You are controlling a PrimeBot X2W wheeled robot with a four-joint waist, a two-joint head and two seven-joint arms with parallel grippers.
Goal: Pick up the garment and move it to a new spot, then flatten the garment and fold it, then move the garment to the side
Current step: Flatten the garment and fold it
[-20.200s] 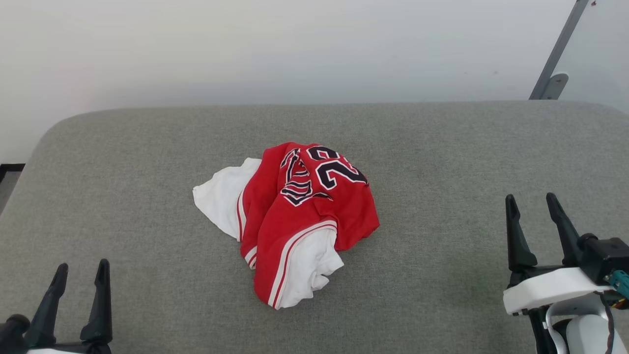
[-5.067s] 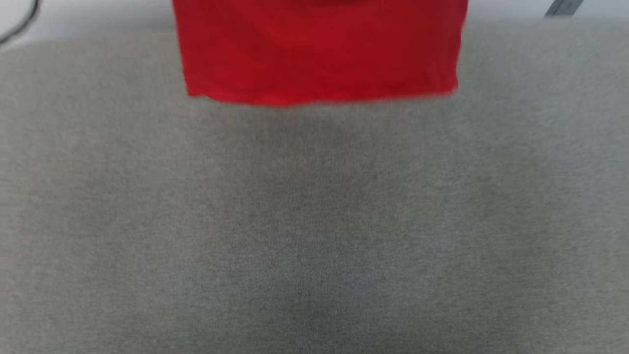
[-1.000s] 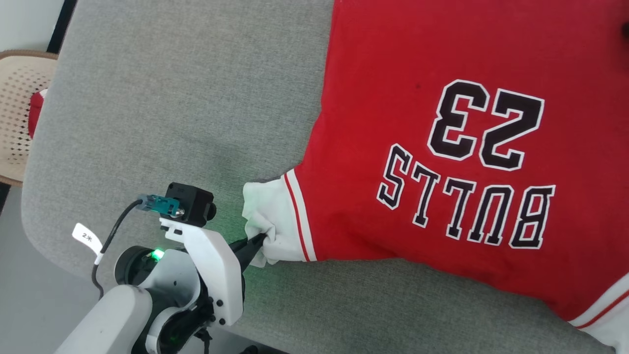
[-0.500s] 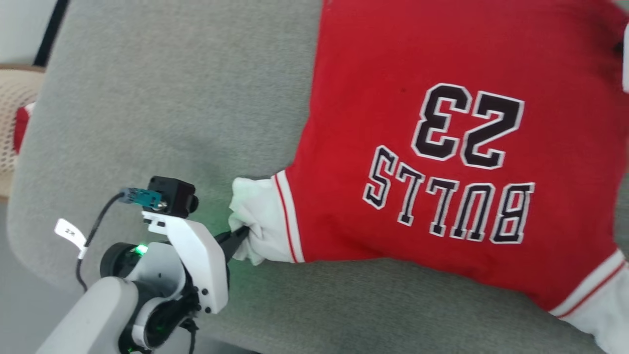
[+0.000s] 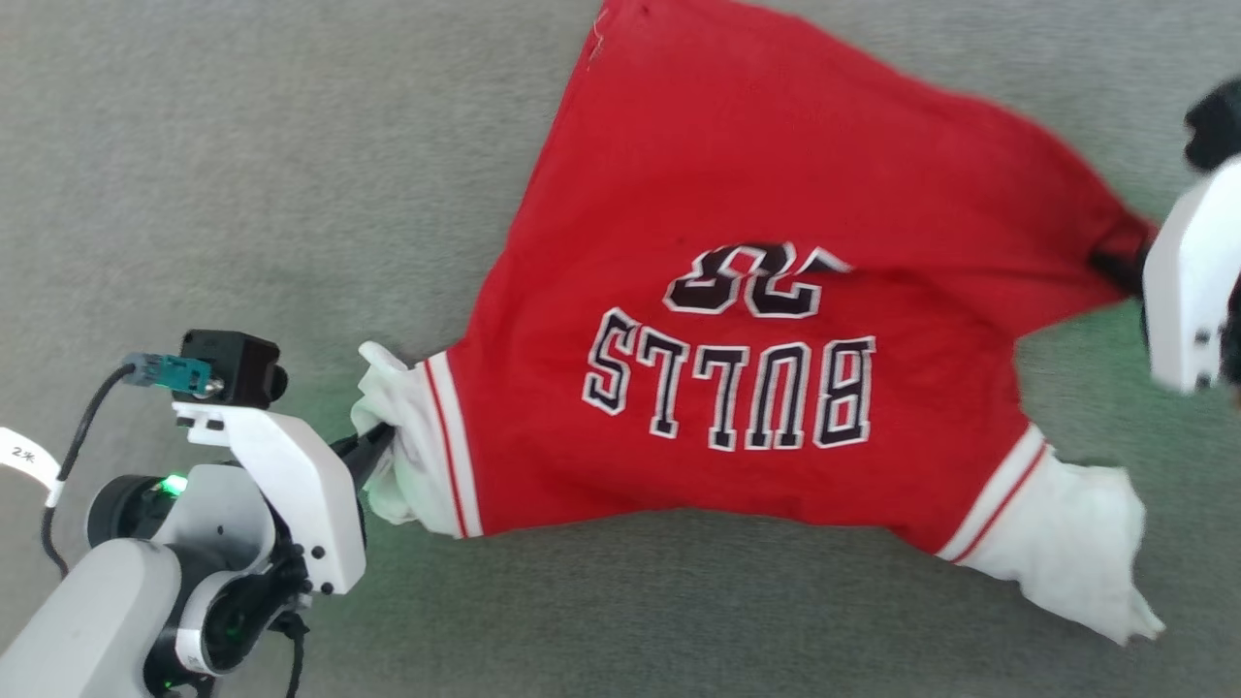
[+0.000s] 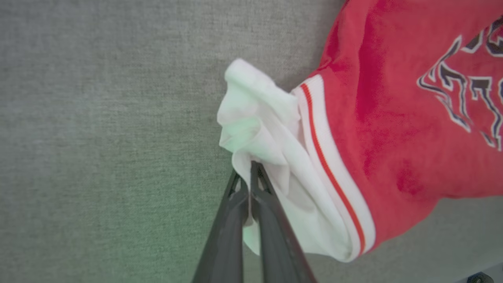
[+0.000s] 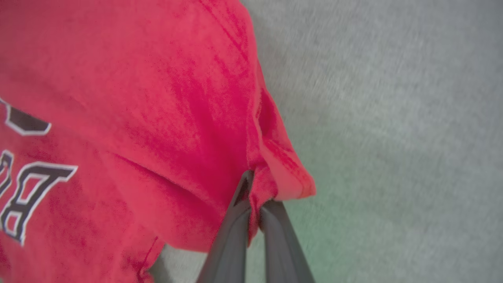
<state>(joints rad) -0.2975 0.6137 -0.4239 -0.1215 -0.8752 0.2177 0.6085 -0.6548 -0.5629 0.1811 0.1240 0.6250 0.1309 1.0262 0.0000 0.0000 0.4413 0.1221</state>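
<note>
The garment (image 5: 756, 320), a red jersey with black white-outlined letters, lies spread on the grey padded surface (image 5: 194, 194) with its lettering upside down to me. My left gripper (image 5: 373, 448) is shut on the bunched white sleeve (image 5: 412, 465) at the garment's left end; the left wrist view shows the fingertips (image 6: 255, 173) pinching the white cloth (image 6: 271, 129). At the right edge my right gripper (image 5: 1115, 267) is shut on a red corner of the hem, pulled into a taut point. In the right wrist view its fingers (image 7: 239, 212) clamp the red fabric (image 7: 165, 98). The other white sleeve (image 5: 1066, 543) lies loose at the lower right.
Bare grey cushion runs to the left of the garment, along the near side below it and beyond it at the top right (image 5: 1018, 58). A cable with a white tag (image 5: 24, 456) hangs off my left wrist.
The head camera has shifted. My right gripper has closed on the red hem corner and drawn it out to the right, creasing the number. The left gripper keeps its hold on the sleeve.
</note>
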